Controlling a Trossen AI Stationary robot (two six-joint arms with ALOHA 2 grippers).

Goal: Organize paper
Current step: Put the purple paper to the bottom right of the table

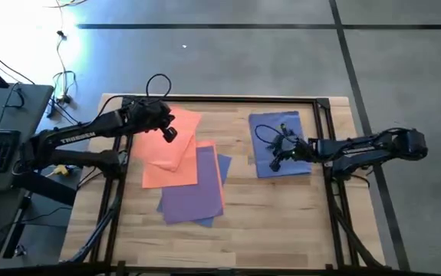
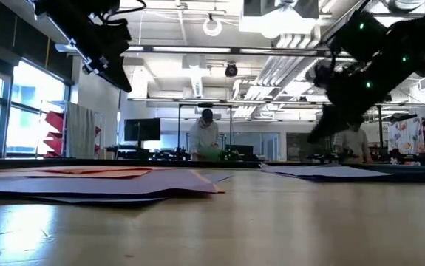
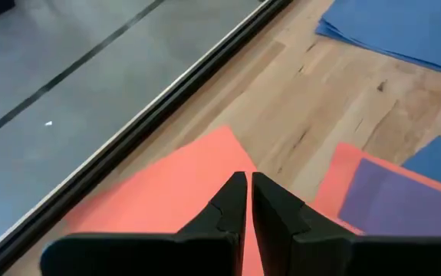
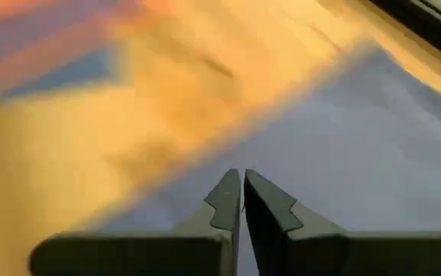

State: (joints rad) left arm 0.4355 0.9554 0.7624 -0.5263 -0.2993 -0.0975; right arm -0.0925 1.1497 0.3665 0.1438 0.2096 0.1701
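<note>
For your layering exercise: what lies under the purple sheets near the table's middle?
A blue sheet peeks out beneath the purple sheets, beside orange sheets. Anything further beneath is hidden.

I work in an open lab: beyond my wooden table [image 2: 271, 222] stand benches with monitors [image 2: 142, 130], people [image 2: 205, 137], exposed ceiling ducts [image 2: 286, 70] and ring lights.

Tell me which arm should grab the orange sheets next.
Probably left. The left hand hovers shut right over the orange sheets, while the right hand sits shut over the blue stack across the table.
</note>
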